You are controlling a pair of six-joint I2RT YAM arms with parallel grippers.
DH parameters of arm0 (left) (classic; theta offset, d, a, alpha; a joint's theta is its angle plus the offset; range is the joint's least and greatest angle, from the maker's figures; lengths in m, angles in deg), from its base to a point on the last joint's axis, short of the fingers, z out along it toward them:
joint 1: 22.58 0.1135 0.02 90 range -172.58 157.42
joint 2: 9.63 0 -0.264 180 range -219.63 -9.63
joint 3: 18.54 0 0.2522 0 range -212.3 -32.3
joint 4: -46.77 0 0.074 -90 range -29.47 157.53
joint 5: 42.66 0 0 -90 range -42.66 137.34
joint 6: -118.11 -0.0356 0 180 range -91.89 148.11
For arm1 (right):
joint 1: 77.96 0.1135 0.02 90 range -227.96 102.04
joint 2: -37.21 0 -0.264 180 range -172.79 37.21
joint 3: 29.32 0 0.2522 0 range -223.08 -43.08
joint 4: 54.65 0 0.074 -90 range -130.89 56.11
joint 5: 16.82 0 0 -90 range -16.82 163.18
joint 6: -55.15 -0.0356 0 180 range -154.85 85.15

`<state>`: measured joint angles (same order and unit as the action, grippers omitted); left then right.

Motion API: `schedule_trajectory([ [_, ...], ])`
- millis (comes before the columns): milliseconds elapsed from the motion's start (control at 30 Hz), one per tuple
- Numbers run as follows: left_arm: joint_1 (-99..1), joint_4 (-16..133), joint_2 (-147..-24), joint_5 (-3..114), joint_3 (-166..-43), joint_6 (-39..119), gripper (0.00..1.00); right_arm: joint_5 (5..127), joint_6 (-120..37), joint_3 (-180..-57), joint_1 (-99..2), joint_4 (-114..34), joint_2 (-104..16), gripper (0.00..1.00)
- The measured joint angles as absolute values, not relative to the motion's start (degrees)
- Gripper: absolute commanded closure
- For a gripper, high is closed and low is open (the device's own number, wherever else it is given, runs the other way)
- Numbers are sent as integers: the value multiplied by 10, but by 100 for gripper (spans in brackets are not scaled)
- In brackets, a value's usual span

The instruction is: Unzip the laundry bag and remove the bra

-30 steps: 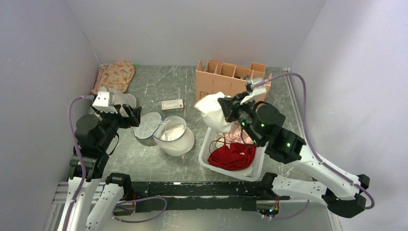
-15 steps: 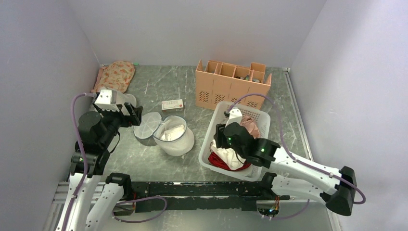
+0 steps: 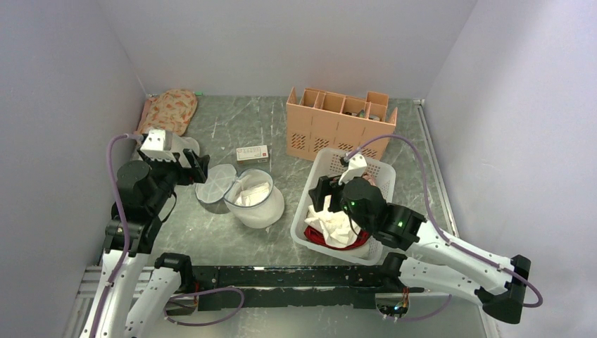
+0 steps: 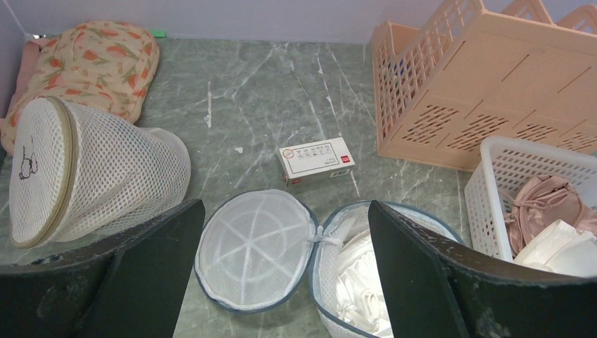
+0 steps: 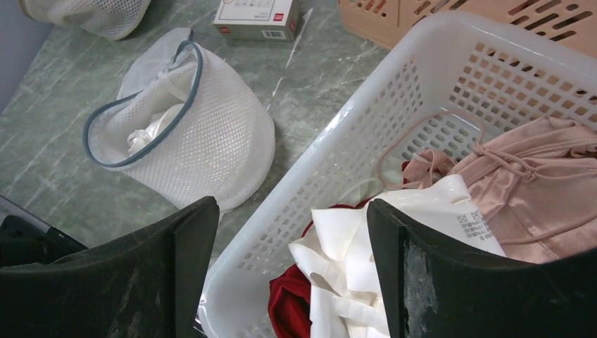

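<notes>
The laundry bag (image 3: 259, 203) stands mid-table, unzipped, its round lid (image 3: 215, 183) flipped flat to its left. Folded white fabric (image 4: 366, 278) lies inside it. The white bra (image 3: 336, 225) lies loose in the white basket (image 3: 376, 169), on top of a red garment (image 5: 292, 303). My right gripper (image 3: 325, 198) hovers open just above the bra (image 5: 394, 239), nothing between its fingers. My left gripper (image 3: 196, 167) is open too, held above the lid (image 4: 253, 246) and the bag's grey-zippered rim (image 4: 320, 282), touching neither.
A pink satin garment (image 5: 535, 183) fills the basket's far end. A peach slotted organiser (image 3: 338, 123) stands behind it, a small white box (image 3: 252, 153) beside that. A second mesh bag (image 4: 84, 169) and a floral pouch (image 3: 169, 110) lie at the far left.
My right gripper came down from above the basket with the bra, opened, and let the bra drop onto the red garment. The left arm barely moved.
</notes>
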<state>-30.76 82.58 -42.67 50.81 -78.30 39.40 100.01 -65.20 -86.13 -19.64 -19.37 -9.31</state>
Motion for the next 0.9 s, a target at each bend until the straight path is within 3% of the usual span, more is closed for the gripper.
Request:
schedule_trajectory([
  [300,-308,826,-449,508,-783,394,2,911,-639,-833,-196,-263,-168,15],
  [567,-308,824,-486,512,-783,394,2,810,-611,-847,-196,-337,-264,14],
  [900,-308,825,-520,536,-783,401,2,747,-589,-891,-196,-369,-291,15],
])
